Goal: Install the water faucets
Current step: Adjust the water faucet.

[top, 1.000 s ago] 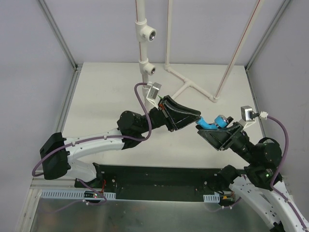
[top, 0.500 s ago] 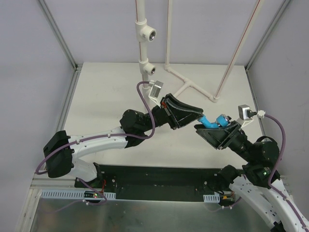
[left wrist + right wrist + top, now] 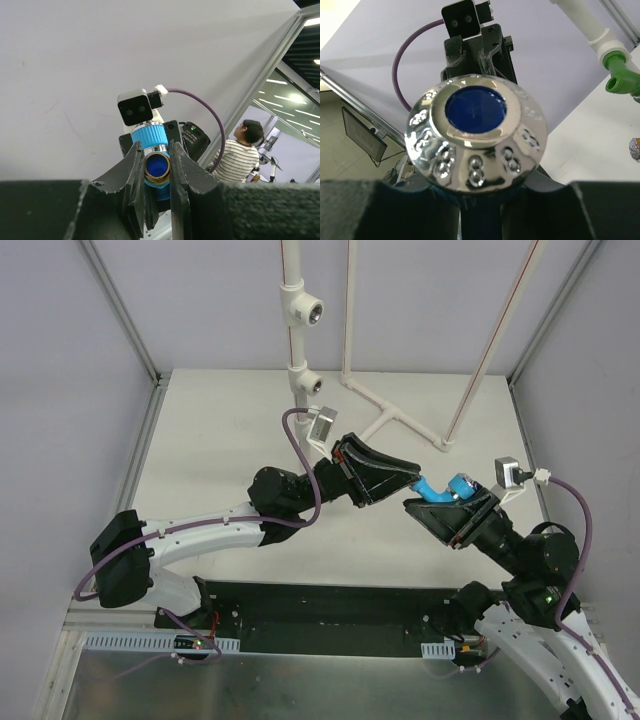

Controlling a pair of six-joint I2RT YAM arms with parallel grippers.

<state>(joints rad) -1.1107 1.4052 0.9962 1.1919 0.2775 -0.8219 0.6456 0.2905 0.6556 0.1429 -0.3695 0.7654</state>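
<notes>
The light blue faucet (image 3: 442, 490) hangs above the table between my two grippers. My left gripper (image 3: 413, 478) is shut on its brass threaded end (image 3: 157, 169), one finger on each side. From the other side my right gripper (image 3: 434, 502) is shut on the blue body, just under the shiny round handle cap (image 3: 476, 132) that fills the right wrist view. A green faucet (image 3: 620, 76) shows beside a white pipe at the right edge of the right wrist view; the top view does not show it.
A white upright pipe with two metal-threaded tee fittings (image 3: 310, 312) (image 3: 308, 383) stands at the back. A white T-shaped pipe foot (image 3: 395, 420) lies on the table behind the grippers. Frame posts and grey walls close in the table.
My right gripper's jaws have closed onto the blue faucet. The left arm edged slightly right with the faucet's end still in its grip.
</notes>
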